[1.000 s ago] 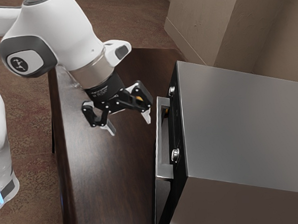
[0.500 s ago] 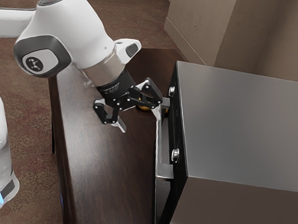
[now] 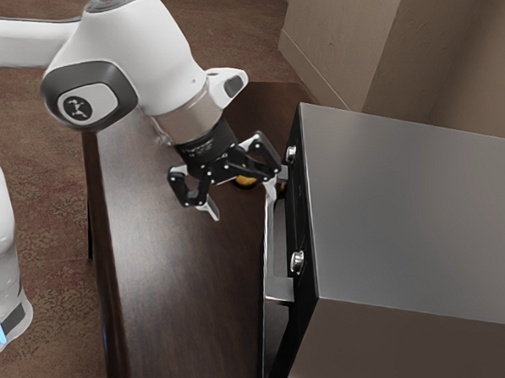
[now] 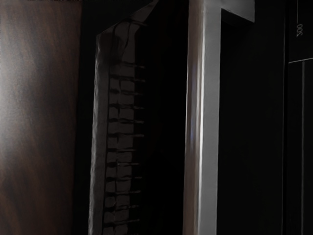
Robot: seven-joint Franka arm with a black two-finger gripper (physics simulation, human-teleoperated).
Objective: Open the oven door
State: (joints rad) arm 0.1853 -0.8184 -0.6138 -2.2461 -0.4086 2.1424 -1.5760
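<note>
Oven (image 3: 415,223): boxy, flat-topped, brushed grey metal above, duller brown-grey side, black front. Taking it as the landmark for all else

Oven door (image 4: 249,137): on the oven's front, facing the table side; black, smooth. Its handle (image 3: 268,239) stands out from the front on angular brackets: a long straight metal bar, squared edges, pale sheen. In the wrist view the bar runs beside a dark stretch with faint ladder-like lines (image 4: 122,137), bordered by a rough-looking grey strip

Gripper (image 3: 242,199): in front of the oven, near the handle's end farther from the exterior view's lower edge. Black linkages, pale fingertips. Fingers spread well apart, nothing pinched. One fingertip overlaps the handle's end in the exterior view; contact, cannot tell. The other hangs away from the oven, over the table

Arm (image 3: 152,50): smooth white rounded shell, dark grey cap, dull metal collar; reaches toward the oven from the exterior view's upper left

Two knobs (image 3: 297,262), round and shiny, on the oven's black front above the handle

Small yellow-orange thing (image 3: 246,180), partly hidden behind the gripper, in front of the oven

Table (image 3: 172,278): dark reddish-brown wood, fine grain, soft gloss, extending out before the oven. Beyond it, mottled brown floor (image 3: 45,200); behind the oven, plain tan wall (image 3: 346,32)
</note>
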